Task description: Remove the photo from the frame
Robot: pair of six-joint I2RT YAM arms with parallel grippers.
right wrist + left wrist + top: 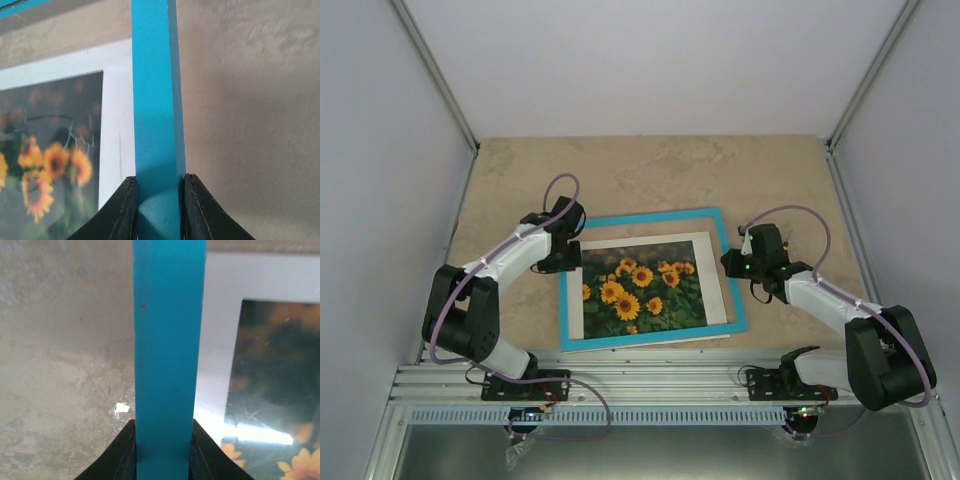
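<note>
Turquoise frame (650, 217) is held above the beige bench (650, 170), with the photo (640, 285) lying on the bench under it, ringed by a white mat (715, 275). We see our left fingers (120, 460) clamping its left border and our right fingers (119, 215) clamping the right.

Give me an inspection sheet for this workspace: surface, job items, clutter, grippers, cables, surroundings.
Surface: beige stone-pattern table top.
Job's things: turquoise frame is held above the table, face up. The sunflower photo lies on the table under it, bordered by a white mat.
Clutter: nothing seen.
Grippers: left gripper is closed across the frame's left rail, right gripper across its right rail. Fingers touch both sides of each rail.
Cables: purple cables loop over each arm, apart from the frame.
Surroundings: white walls on three sides, aluminium rail at the near edge.
</note>
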